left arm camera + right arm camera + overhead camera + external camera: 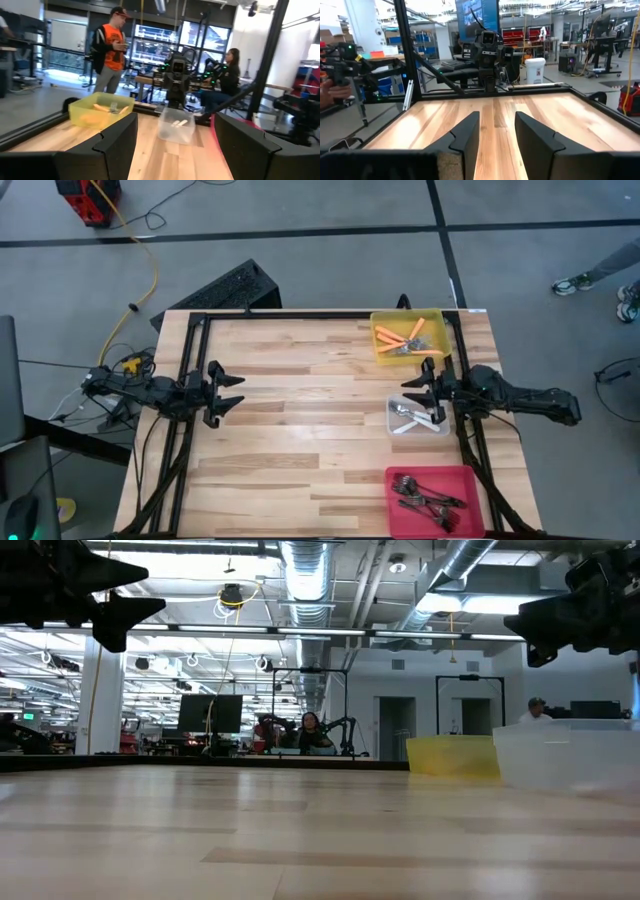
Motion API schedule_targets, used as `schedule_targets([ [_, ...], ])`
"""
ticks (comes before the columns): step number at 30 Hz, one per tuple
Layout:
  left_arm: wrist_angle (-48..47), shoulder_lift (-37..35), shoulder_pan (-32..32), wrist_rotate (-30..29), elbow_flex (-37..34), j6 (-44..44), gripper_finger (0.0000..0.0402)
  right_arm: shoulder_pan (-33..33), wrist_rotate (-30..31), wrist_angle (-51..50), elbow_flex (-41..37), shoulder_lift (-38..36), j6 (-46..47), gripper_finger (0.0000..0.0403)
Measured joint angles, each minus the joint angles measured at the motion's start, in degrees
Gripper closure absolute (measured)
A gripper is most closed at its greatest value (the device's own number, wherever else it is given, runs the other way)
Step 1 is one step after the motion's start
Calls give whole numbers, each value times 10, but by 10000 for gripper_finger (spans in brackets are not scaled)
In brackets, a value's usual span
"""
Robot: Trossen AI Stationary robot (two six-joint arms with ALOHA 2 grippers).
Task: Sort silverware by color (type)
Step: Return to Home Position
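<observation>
Orange forks (400,338) are lying in the yellow bin (375,321), silver forks (412,418) in the clear bin (392,404), and black forks (425,495) in the red bin (392,476). The left gripper (238,392) and right gripper (408,392) are hovering at opposite sides of the table (300,450), fingers apart and empty.

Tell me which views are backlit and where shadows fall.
Low view: ceiling lights behind leave the left gripper and right gripper as silhouettes. High view: even light, faint shadows on the table. Left wrist view: bright windows behind the clear bin.
</observation>
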Motion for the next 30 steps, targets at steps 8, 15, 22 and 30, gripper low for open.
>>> schedule_targets([
  [8,-2,0,0,-31,0,7,155,0,0,-3,0,0,19,253],
  [15,-3,0,0,-30,0,6,155,0,2,-30,0,0,15,253],
  [22,-6,0,0,-30,0,6,155,0,2,-34,0,0,14,253],
  [30,-47,2,0,-29,0,7,155,0,2,-37,0,0,14,253],
])
